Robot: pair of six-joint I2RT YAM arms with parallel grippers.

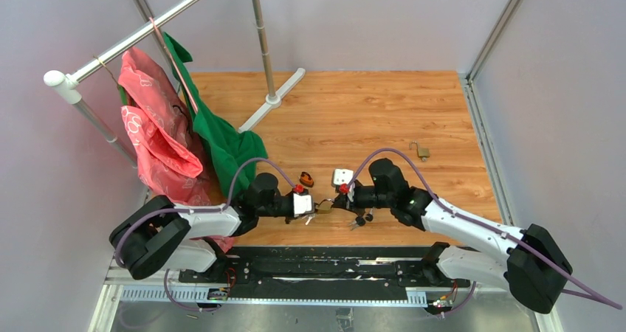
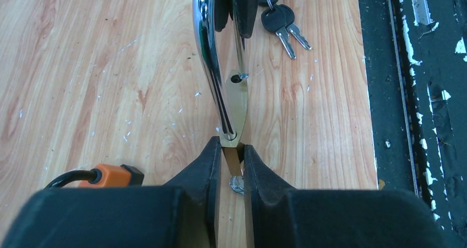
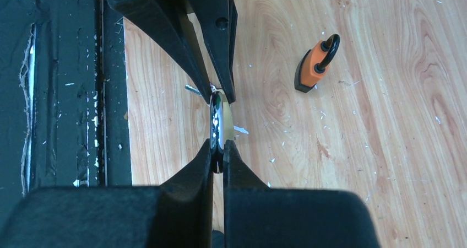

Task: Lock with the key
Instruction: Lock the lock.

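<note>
Left wrist view: left pincer (image 2: pixel 231 150) pinches the padlock body; right pincer (image 3: pixel 218 146) clamps the padlock shackle (image 3: pixel 216 118).

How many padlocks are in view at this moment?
2. The right gripper holds a brass padlock; an orange padlock lies on the table nearby. A small far item is unclear.

The padlock (image 2: pixel 238 107) is polished brass with a glossy chrome shackle (image 2: pixel 205 49); the table (image 2: pixel 82 66) is smooth-grained wood.
</note>
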